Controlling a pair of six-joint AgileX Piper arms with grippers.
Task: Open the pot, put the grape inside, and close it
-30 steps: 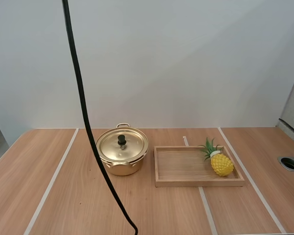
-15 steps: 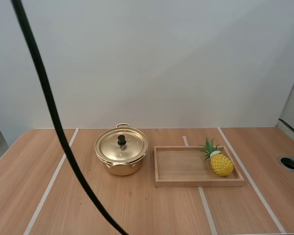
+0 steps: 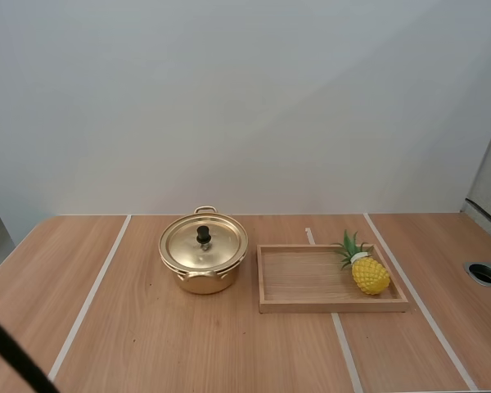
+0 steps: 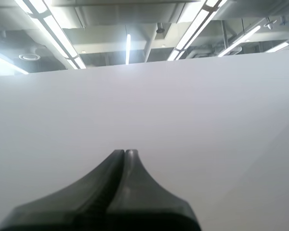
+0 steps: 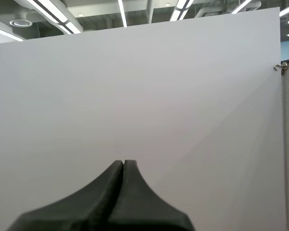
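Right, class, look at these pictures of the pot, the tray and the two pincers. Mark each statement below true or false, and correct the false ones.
1. The lid sits on the pot. True.
2. The fruit in the wooden tray is a bunch of grapes. False: it is a pineapple, lying at the tray's right end.
3. The left pincer is open. False: it is shut, holding nothing.
4. The right pincer is shut on nothing. True.
5. The pot stands inside the tray. False: it stands on the table, left of the tray and apart from it.
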